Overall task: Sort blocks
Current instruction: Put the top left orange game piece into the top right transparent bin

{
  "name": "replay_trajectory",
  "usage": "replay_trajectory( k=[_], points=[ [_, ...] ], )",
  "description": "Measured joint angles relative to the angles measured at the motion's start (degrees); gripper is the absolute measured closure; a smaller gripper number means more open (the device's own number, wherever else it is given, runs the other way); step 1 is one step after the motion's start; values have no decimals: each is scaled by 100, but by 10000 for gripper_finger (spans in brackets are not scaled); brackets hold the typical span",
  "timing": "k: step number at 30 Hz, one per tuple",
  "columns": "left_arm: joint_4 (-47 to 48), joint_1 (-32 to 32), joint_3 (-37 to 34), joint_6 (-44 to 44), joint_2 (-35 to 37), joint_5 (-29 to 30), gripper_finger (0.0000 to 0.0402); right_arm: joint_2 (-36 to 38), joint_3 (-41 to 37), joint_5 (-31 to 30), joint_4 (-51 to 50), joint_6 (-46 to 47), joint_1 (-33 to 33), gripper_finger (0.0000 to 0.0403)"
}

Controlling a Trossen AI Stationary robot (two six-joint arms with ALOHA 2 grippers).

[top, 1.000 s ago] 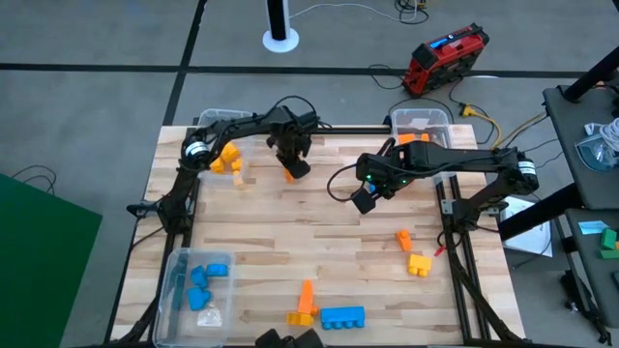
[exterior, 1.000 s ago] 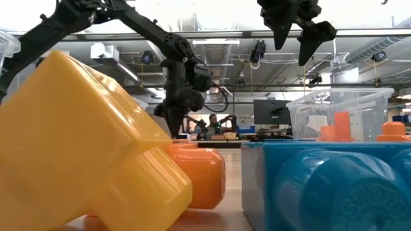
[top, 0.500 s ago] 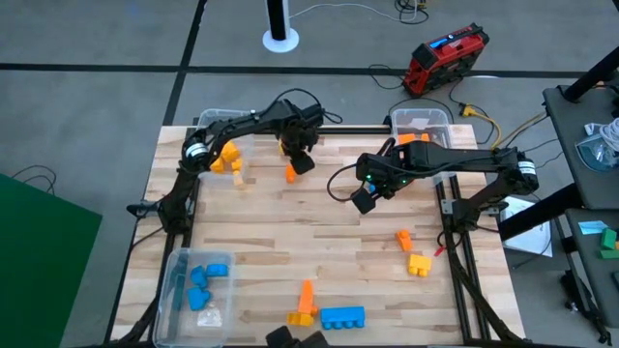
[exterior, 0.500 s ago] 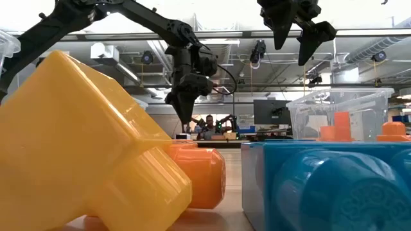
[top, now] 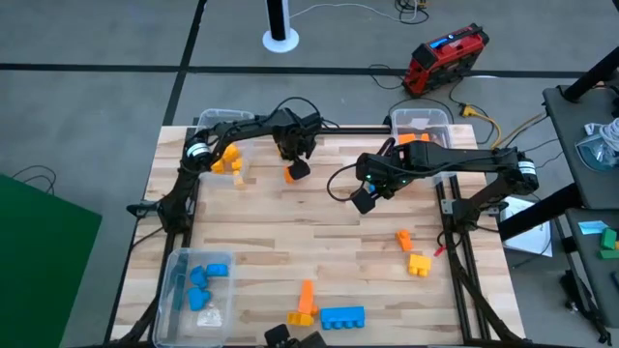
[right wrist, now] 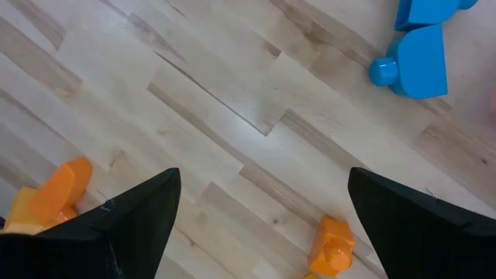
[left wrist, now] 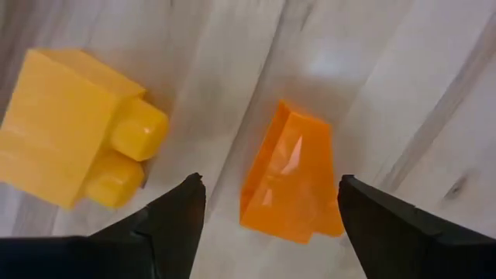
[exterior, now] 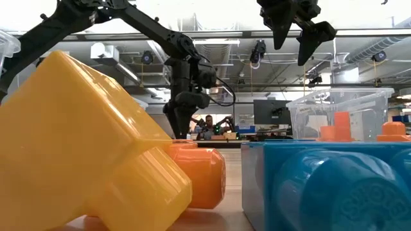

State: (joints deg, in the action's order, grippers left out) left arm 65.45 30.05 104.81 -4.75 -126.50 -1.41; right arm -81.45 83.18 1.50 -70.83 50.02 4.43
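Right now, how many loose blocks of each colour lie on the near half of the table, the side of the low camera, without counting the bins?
Orange blocks: 2
Yellow blocks: 2
Blue block: 1
Total: 5

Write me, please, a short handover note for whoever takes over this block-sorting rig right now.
Left claw: open, empty, poised over an orange wedge block at the table's far side, a yellow block beside it.
Right claw: open, empty, hanging mid-table.
Done: blue blocks in the near-left bin; orange blocks in the far-right bin.
Left: orange and yellow blocks far left, two near the right edge, an orange block and a blue brick at the near edge.
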Motion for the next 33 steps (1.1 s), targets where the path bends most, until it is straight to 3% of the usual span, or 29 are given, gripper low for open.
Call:
replay_trajectory(
  k=[13, 24, 28, 33],
  points=[
    [-170, 0, -256, -544, 0, -116, 143, -7, 0, 3, 73, 34, -1, 40],
    [-786, -27, -871, -575, 2, -266, 147, -7, 0, 4, 98, 7, -2, 40],
    [-813, -27, -957, -590, 13, -264, 177, -7, 0, 2, 111, -5, 0, 40],
    [-747, -27, -904, -538, 13, -262, 248, -7, 0, 2, 125, -39, 0, 40]
  ],
)
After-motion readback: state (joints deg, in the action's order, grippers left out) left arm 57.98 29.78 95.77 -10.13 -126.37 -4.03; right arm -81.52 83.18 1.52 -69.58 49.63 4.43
